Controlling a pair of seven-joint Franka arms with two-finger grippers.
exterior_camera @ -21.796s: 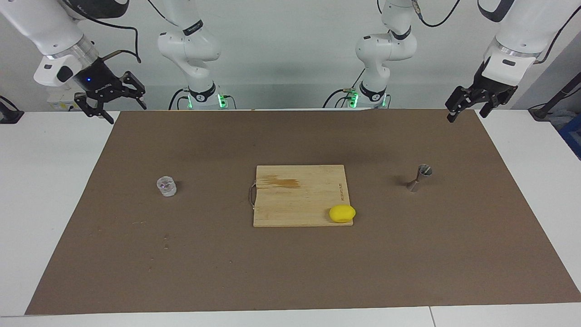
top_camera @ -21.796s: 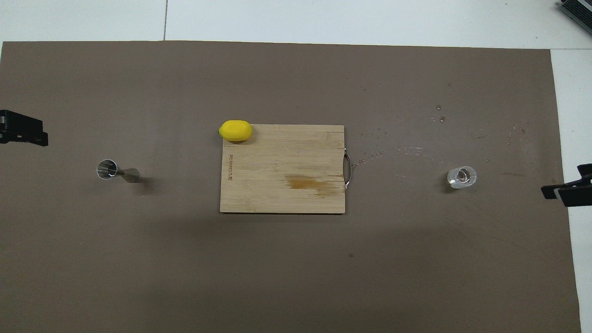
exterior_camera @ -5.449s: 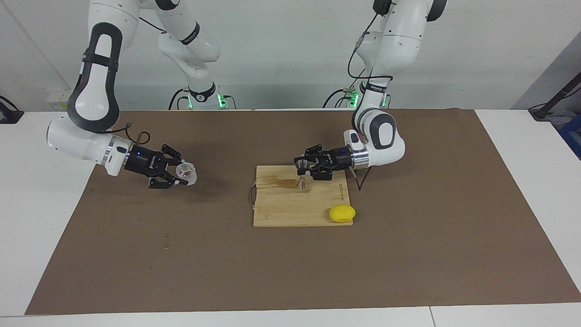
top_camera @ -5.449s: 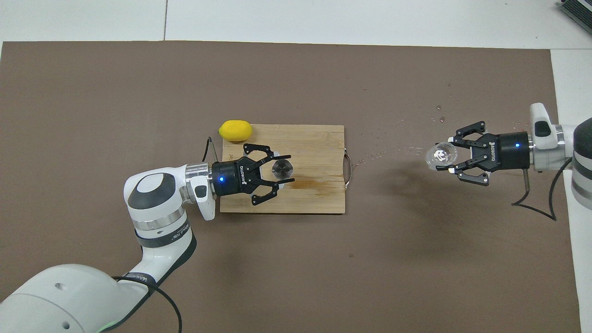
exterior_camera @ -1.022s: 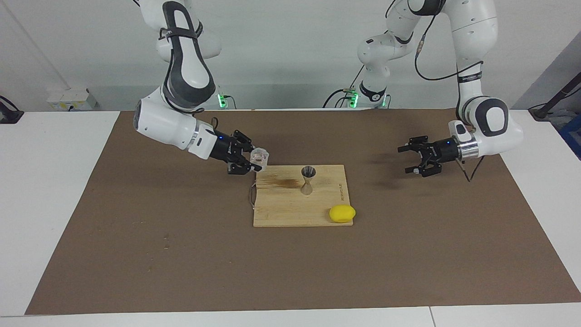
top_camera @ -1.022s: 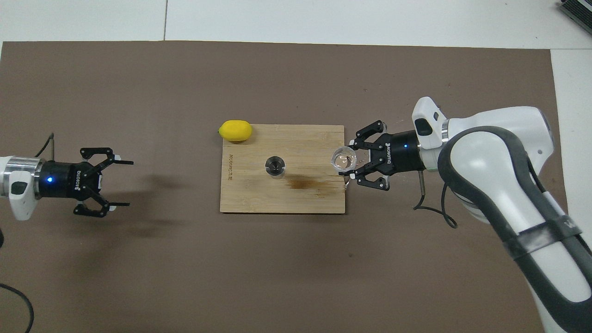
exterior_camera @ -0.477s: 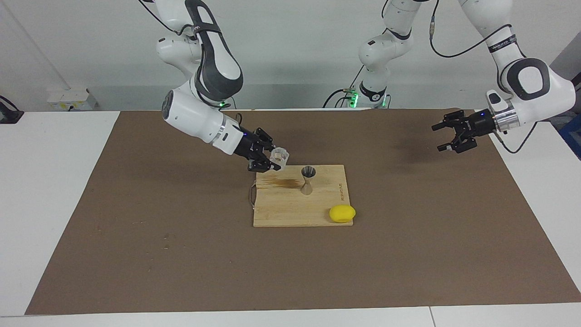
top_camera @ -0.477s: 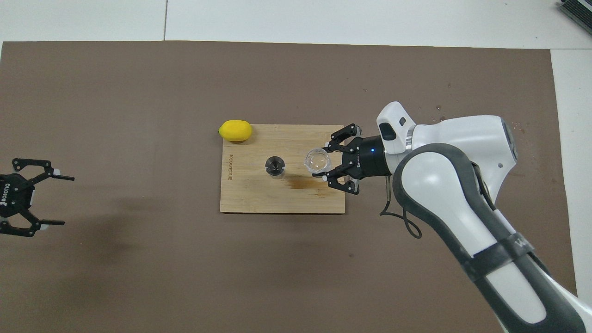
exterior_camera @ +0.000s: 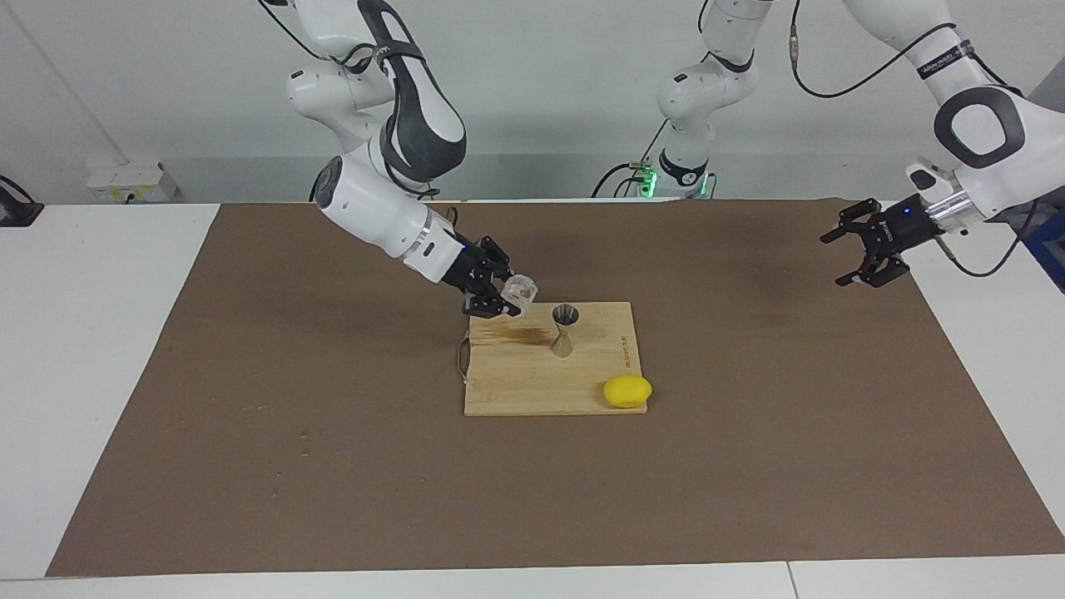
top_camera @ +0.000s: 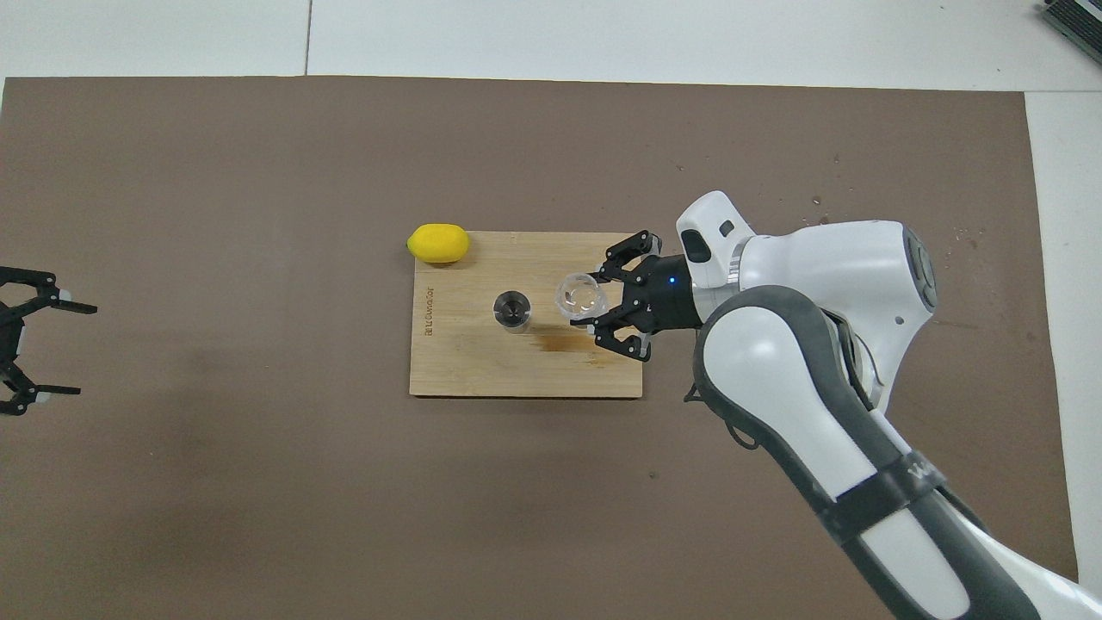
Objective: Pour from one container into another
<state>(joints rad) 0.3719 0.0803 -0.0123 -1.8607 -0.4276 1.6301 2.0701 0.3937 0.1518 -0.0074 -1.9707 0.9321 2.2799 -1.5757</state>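
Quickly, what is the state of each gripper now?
Left gripper: open, holding nothing, over the mat at its own end.
Right gripper: shut on the glass cup, beside the jigger.

My robotics lab: two white arms (exterior_camera: 391, 212) bolted at a white worktop (exterior_camera: 100, 333) under a brown mat (exterior_camera: 333, 457), cables trailing along a bare grey wall (exterior_camera: 541, 83).

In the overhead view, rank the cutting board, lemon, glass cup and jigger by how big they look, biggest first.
1. Cutting board
2. Lemon
3. Glass cup, raised in the right gripper, so nearer the camera; unsure against the lemon
4. Jigger
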